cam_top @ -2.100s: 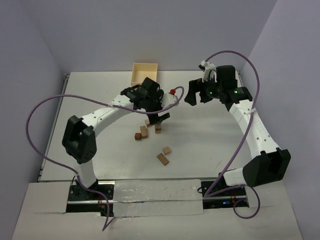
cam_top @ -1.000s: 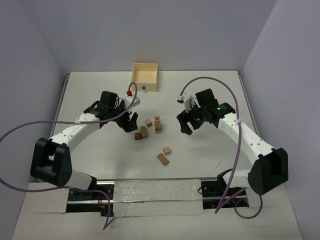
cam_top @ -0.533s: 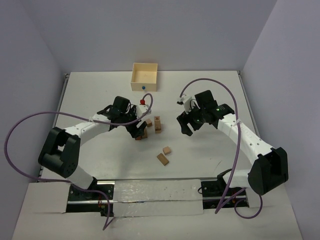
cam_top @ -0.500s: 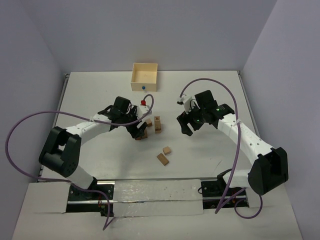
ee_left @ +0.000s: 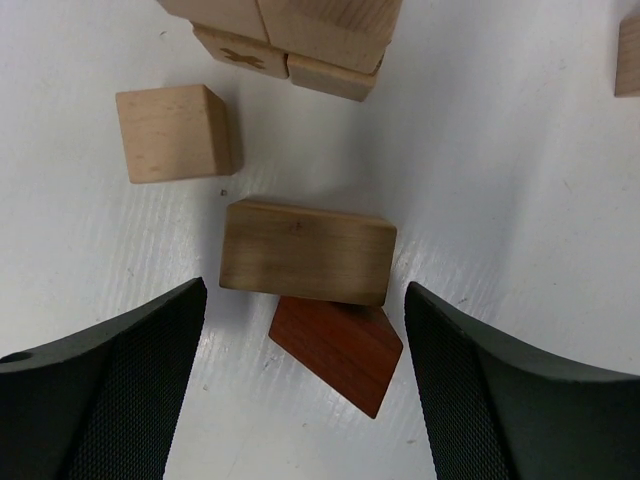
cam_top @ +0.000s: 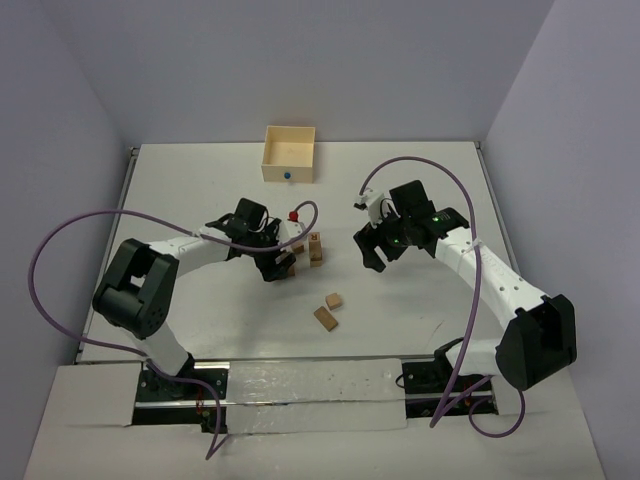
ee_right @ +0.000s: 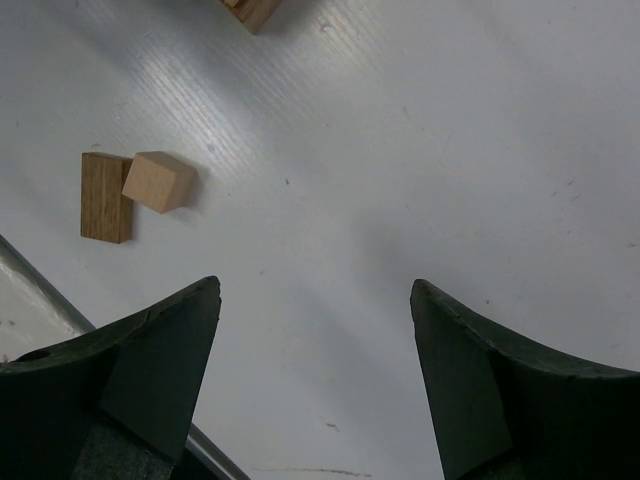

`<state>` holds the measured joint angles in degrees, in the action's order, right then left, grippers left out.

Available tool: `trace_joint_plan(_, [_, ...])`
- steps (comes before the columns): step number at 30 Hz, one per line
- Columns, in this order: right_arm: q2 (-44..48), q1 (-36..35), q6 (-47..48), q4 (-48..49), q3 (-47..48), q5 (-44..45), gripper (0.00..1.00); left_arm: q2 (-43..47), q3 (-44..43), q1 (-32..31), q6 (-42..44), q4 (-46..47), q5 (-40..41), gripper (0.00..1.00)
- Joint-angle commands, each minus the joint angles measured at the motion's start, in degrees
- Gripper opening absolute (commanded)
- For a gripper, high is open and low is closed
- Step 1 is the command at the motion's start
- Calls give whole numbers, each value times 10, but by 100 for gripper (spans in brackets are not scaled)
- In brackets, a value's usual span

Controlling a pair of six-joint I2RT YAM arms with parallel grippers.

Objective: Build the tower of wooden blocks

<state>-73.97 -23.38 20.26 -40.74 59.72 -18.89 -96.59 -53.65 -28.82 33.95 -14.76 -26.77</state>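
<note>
The tower [cam_top: 316, 247] is a short stack of wood blocks mid-table; its base [ee_left: 290, 35] fills the top of the left wrist view. My left gripper [cam_top: 276, 263] hangs open just left of it, touching nothing. Between its fingers [ee_left: 120, 380] lie a tan brick [ee_left: 308, 250] and a reddish block [ee_left: 337, 340] partly tucked under the brick. A pale cube [ee_left: 172, 132] sits beyond them. My right gripper [cam_top: 372, 250] stands open to the right of the tower, its jaws [ee_right: 315, 288] over bare table. A brick [ee_right: 105, 197] and a cube [ee_right: 158, 181] lie together, apart from it.
The pale square wooden box [cam_top: 288, 153] with a blue dot stands at the back of the table. The two loose blocks [cam_top: 329, 310] lie toward the near edge. A purple cable loops wide on the left, another arcs over the right arm.
My left gripper has come down to the loose blocks beside the tower and has closed a little. The right arm has stayed put over the last second.
</note>
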Motion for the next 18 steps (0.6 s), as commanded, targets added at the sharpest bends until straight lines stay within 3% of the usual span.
trace_joint_plan(1, [6, -4, 7, 1, 16, -4, 84, 0, -13, -10, 53, 25, -17, 86])
trace_joint_plan(12, [0, -4, 4, -7, 29, -7, 85, -3, -7, -12, 74, 36, -14, 81])
trace_joint_plan(18, [-5, -4, 0, -7, 36, -9, 85, -7, -15, -13, 76, 33, -14, 70])
